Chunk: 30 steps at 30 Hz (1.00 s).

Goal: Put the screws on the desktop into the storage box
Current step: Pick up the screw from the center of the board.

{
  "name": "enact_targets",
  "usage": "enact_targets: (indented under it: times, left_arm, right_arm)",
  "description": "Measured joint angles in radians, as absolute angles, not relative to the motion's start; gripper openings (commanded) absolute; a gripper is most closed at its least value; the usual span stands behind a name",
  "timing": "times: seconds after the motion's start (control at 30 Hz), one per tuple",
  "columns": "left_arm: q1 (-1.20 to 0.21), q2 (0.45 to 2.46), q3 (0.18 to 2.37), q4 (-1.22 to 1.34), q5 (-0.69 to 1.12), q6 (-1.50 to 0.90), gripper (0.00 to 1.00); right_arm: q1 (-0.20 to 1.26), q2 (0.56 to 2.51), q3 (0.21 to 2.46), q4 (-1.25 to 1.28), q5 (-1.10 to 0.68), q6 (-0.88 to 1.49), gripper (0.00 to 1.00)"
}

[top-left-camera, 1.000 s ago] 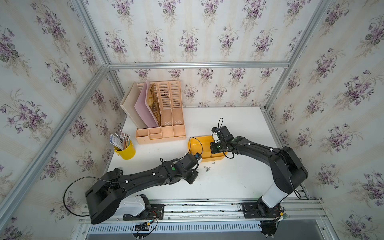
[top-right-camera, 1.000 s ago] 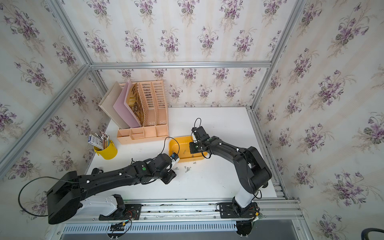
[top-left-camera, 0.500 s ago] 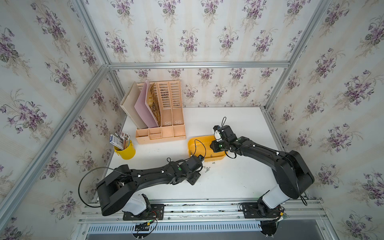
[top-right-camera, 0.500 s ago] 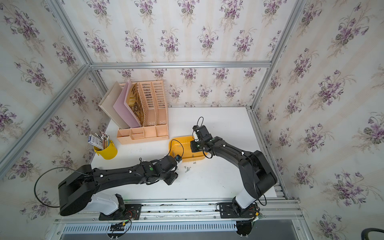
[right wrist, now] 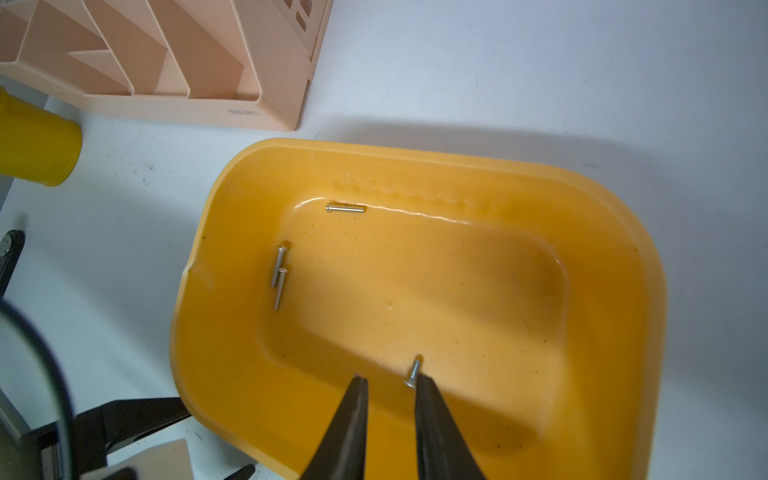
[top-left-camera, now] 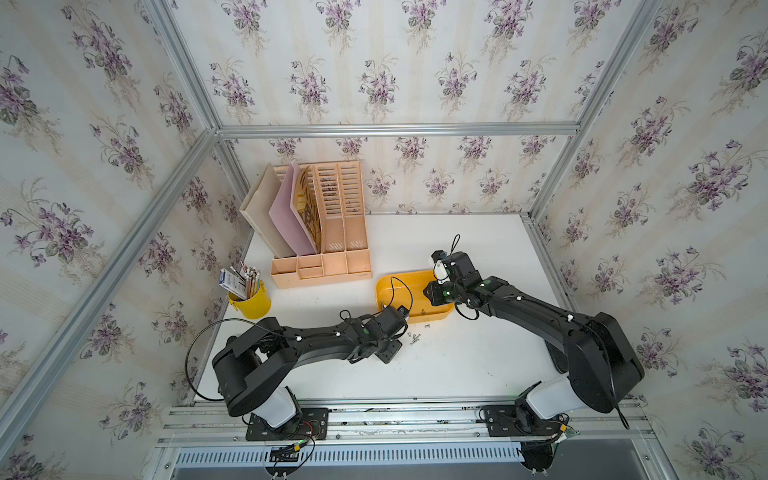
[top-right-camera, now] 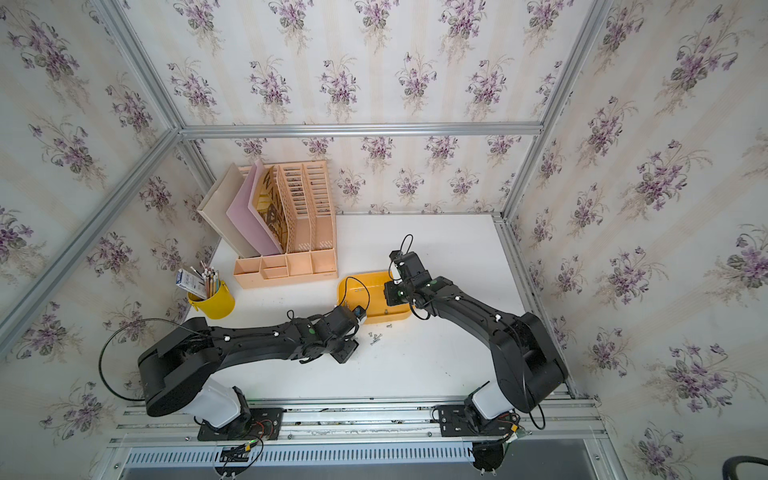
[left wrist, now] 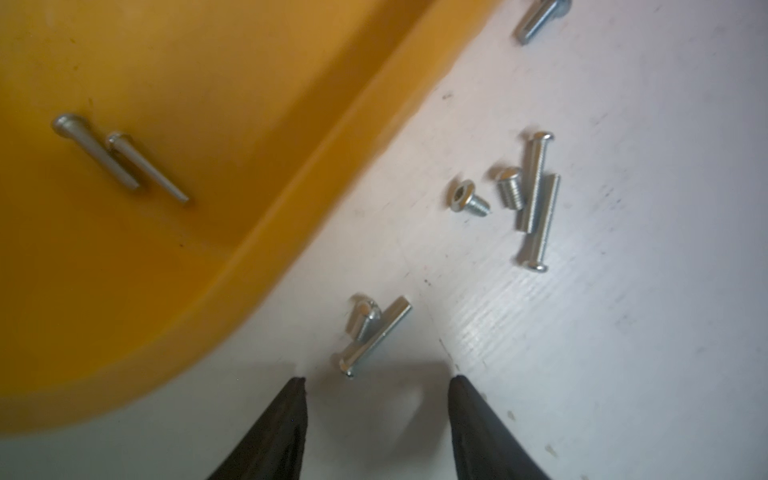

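Several silver screws point(left wrist: 528, 199) lie loose on the white desktop point(left wrist: 623, 332) just in front of the yellow-orange storage box point(left wrist: 249, 249). One pair of screws point(left wrist: 374, 328) lies just ahead of my left gripper point(left wrist: 376, 379), which is open and holds nothing. In both top views these screws point(top-left-camera: 413, 338) point(top-right-camera: 375, 337) show beside the box's near edge. My right gripper point(right wrist: 390, 377) hangs open over the storage box point(right wrist: 615, 249). A short screw point(right wrist: 414, 373) sits by one fingertip, not between the two. Three more screws point(right wrist: 279, 270) lie on the box floor.
A peach file organizer point(top-left-camera: 320, 232) stands at the back left and a yellow pencil cup point(top-left-camera: 249, 297) near the left edge. Aluminium rails point(top-left-camera: 374, 415) run along the front. The left arm's cable point(top-left-camera: 399, 286) arcs over the box's left end.
My right gripper was shut and has opened over the box, and the short screw is now free of it. My left arm has stretched out low toward the loose screws, jaws a little wider.
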State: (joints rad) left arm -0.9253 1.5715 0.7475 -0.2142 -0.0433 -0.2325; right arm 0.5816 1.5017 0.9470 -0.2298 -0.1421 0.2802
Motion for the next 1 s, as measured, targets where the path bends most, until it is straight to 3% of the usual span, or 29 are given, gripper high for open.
enact_targets:
  times: [0.7,1.0]
  left_arm:
    - [-0.918,1.615,0.77,-0.17,-0.004,-0.166,0.5]
    - [-0.918,1.628,0.802,-0.221,-0.004,-0.162,0.37]
  right_arm:
    - [0.558,1.4,0.925,-0.255,-0.12,0.25,0.24]
    - [0.557,1.372,0.917,-0.256,-0.12,0.243,0.24]
